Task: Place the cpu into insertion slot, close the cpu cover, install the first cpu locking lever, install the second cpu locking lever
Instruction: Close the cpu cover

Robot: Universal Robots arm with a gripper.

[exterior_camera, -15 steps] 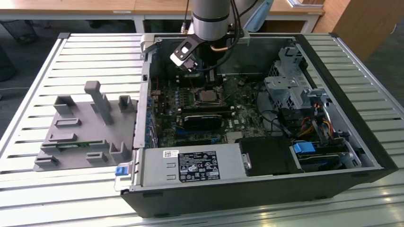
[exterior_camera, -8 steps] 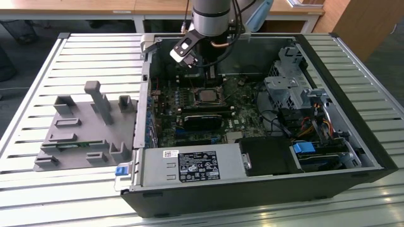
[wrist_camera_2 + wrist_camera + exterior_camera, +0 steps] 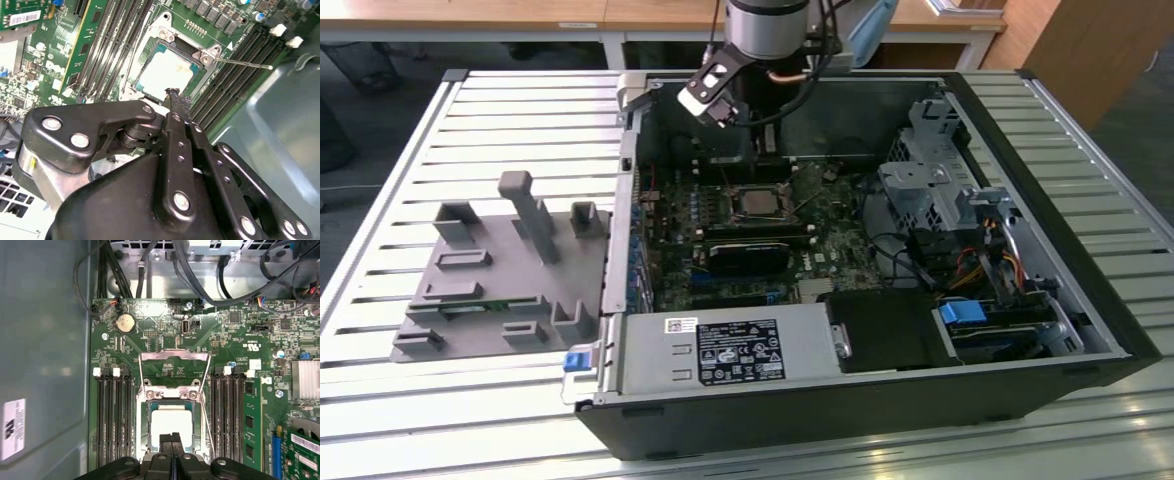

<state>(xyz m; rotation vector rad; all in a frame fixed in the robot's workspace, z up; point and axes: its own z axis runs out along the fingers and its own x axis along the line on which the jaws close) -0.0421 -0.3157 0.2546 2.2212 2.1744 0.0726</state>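
Cpu (image 3: pixel 171 424) sits in the insertion slot (image 3: pixel 148 420); we note gripper (image 3: pixel 172 437) fingers pressed together, empty, over its edge.

1. The arm's silver-grey metal cylinder wrist section (image 3: pixel 767 25) is smooth, with a pale blue rounded cap (image 3: pixel 874 30) beside it in the exterior view.
2. Thin black cables (image 3: pixel 814 68) loop under it, and a short copper-coloured cable (image 3: pixel 787 75) runs among them.
3. A small black camera box with a white-edged face (image 3: pixel 710 95) is mounted at the wrist.
4. The matt black metal gripper (image 3: pixel 174 96) is built of flat linkage bars joined by round silver screw heads (image 3: pixel 181 201), narrowing to two slim black fingers (image 3: pixel 166 444).
5. Behind the links sits a silver-grey base block (image 3: pixel 50 187) bearing a small yellow mark (image 3: pixel 29 162).
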